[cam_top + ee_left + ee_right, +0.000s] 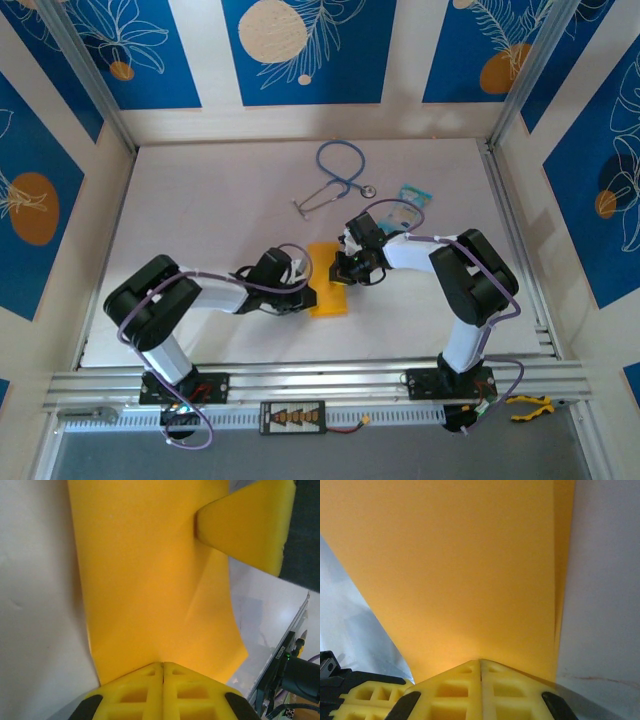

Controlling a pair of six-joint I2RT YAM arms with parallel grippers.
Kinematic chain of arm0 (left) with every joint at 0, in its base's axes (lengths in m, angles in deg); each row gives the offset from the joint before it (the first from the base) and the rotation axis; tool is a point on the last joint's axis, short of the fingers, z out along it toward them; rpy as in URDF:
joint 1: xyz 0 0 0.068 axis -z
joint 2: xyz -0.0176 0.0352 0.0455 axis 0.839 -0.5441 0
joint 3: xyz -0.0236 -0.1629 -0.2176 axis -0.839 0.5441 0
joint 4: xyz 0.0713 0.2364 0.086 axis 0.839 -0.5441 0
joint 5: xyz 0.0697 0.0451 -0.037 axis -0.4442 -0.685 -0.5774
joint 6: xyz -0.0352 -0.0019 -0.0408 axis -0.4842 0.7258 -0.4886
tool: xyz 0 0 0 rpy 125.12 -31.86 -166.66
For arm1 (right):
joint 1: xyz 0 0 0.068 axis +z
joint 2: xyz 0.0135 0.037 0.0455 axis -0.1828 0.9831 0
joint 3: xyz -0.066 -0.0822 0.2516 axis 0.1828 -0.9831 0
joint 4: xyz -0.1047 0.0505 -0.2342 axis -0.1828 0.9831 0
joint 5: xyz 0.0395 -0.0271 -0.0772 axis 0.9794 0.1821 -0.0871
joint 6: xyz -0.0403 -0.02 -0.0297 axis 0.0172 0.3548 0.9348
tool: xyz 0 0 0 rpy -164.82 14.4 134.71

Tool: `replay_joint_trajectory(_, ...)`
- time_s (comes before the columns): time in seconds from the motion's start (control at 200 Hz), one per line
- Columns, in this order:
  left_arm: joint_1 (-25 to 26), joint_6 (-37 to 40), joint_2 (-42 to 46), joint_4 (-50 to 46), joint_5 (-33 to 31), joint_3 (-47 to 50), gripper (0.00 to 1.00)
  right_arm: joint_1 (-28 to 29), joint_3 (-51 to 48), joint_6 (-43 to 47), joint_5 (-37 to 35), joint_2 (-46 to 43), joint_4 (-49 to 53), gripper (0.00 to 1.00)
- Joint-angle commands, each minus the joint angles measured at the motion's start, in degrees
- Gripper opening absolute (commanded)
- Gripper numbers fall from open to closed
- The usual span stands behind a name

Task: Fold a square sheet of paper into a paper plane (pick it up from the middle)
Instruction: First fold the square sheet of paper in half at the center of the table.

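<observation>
Left jaws, nearest the left wrist lens at 6 o'clock: clenched, yellow tips together, touching the edge of the square sheet of paper [150,590]. Pinched or merely pressed, cannot tell. Right jaws: likewise clenched, tips against the sheet.

Top view: the sheet lies as a narrow folded rectangle mid-worktop [200,200], with the left jaws at its 9 o'clock and the right jaws at its 2 o'clock. Stethoscope [338,172] at its 12 o'clock and light-blue packet [414,196] at its 1 o'clock, both apart from it.
</observation>
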Motion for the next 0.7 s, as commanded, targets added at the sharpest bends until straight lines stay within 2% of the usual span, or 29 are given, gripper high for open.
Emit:
replay_joint_trajectory(0.0, 1.16, 1.49, 2.02, -6.28, -0.62, 2.79, 0.00, -0.89, -2.91, -0.20, -6.94, 2.20, 8.02, 0.00)
replay_joint_trajectory(0.145, 1.86, 6.89, 4.78, -13.83, 0.06, 0.36, 0.00, -1.09, -3.03, 0.17, -6.45, 2.26, 7.91, 0.00)
replay_joint_trajectory(0.33, 2.20, 7.79, 7.60, -15.49, 0.13, -2.70, 0.00, -1.18, -2.57, 0.42, -6.31, 2.01, 8.31, 0.00)
replay_joint_trajectory(0.45, 2.15, 7.30, 8.55, -15.98, -2.78, -5.73, 0.00, -1.27, -2.66, 0.68, -6.24, 1.52, 8.44, 0.00)
replay_joint_trajectory(0.695, 2.20, 6.04, 0.96, -12.64, -1.97, -7.98, 0.00, -1.30, -3.07, 0.47, -5.72, 1.40, 7.59, 0.00)
